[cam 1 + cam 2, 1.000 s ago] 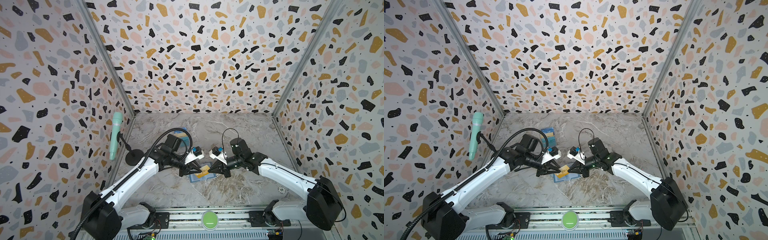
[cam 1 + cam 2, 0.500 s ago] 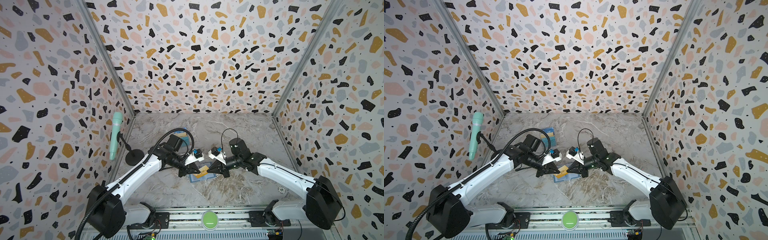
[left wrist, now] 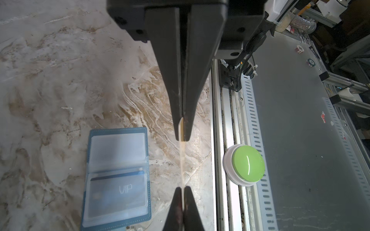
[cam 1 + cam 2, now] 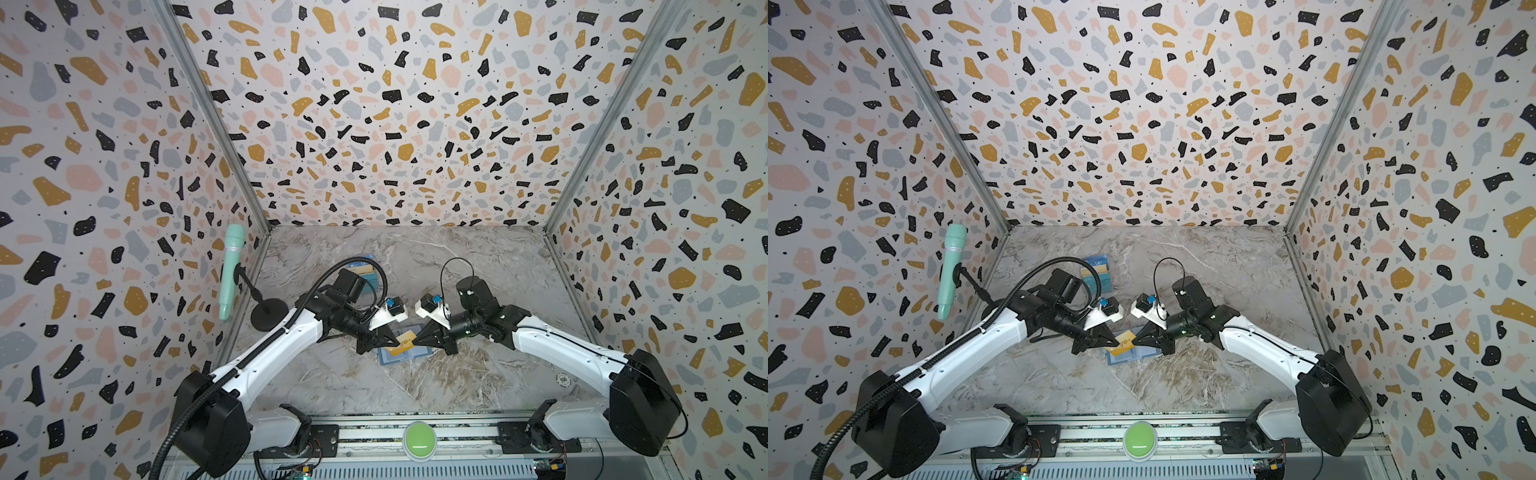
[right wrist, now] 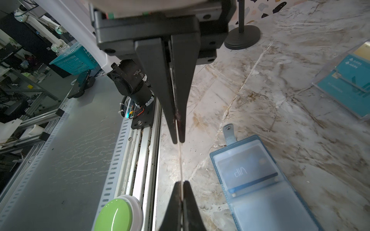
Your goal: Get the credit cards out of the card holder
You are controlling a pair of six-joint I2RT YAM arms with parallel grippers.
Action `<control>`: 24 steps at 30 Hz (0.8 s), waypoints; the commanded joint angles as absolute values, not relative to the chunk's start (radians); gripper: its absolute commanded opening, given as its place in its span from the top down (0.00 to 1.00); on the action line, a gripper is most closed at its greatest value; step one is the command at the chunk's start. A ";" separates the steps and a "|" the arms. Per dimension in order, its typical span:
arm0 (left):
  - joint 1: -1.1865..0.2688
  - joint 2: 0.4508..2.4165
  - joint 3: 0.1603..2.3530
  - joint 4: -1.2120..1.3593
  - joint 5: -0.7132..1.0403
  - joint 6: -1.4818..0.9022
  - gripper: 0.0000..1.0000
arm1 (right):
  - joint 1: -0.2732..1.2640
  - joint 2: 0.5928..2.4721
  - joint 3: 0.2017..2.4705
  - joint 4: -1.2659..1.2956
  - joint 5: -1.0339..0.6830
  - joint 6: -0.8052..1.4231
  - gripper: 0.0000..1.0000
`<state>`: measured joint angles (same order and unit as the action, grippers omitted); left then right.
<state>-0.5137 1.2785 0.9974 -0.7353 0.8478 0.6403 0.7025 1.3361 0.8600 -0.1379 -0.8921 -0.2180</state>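
Left wrist view: my left pincer [image 3: 182, 138] and right pincer [image 3: 182, 189] clench the yellow card [image 3: 181, 160] outside the card holder [image 3: 118, 148]; VIP card [image 3: 120, 190] still pocketed.

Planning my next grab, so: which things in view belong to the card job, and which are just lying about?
Job: gold card, between left tool and right tool; blue card holder; VIP card inside it.
Lying about: mint microphone, green button, clear rack.

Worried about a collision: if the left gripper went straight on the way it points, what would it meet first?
Most likely the right gripper, whose jaws face it tip to tip along the yellow card.
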 commanded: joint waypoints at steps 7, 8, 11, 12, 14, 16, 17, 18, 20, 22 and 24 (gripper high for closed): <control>-0.494 1.209 1.054 -0.626 0.676 0.537 1.00 | 0.691 1.255 0.856 -0.106 -0.599 -0.120 0.34; -0.482 1.209 1.066 -0.624 0.663 0.541 1.00 | 0.689 1.236 0.843 -0.096 -0.564 -0.108 0.33; -0.461 1.226 1.115 -0.637 0.569 0.572 1.00 | 0.687 1.190 0.808 -0.070 -0.473 -0.079 0.30; -0.455 1.238 1.134 -0.647 0.530 0.590 1.00 | 0.688 1.178 0.799 -0.066 -0.451 -0.076 0.30; -0.431 1.283 1.195 -0.678 0.447 0.620 1.00 | 0.687 1.156 0.773 -0.040 -0.393 -0.048 0.30; -0.394 1.347 1.266 -0.740 0.415 0.667 1.00 | 0.686 1.142 0.754 -0.014 -0.365 -0.029 0.29; -0.376 1.384 1.306 -0.792 0.420 0.722 1.00 | 0.686 1.138 0.745 -0.005 -0.358 -0.021 0.29; -0.365 1.421 1.336 -0.823 0.407 0.764 1.00 | 0.686 1.135 0.740 0.000 -0.354 -0.016 0.29; -0.356 1.472 1.371 -0.843 0.350 0.847 1.00 | 0.686 1.138 0.735 -0.001 -0.348 -0.008 0.29; -0.344 1.498 1.379 -0.825 0.337 0.924 1.00 | 0.688 1.143 0.733 -0.005 -0.345 -0.003 0.29; -0.322 1.521 1.385 -0.782 0.324 0.951 1.00 | 0.687 1.147 0.730 -0.005 -0.349 0.003 0.29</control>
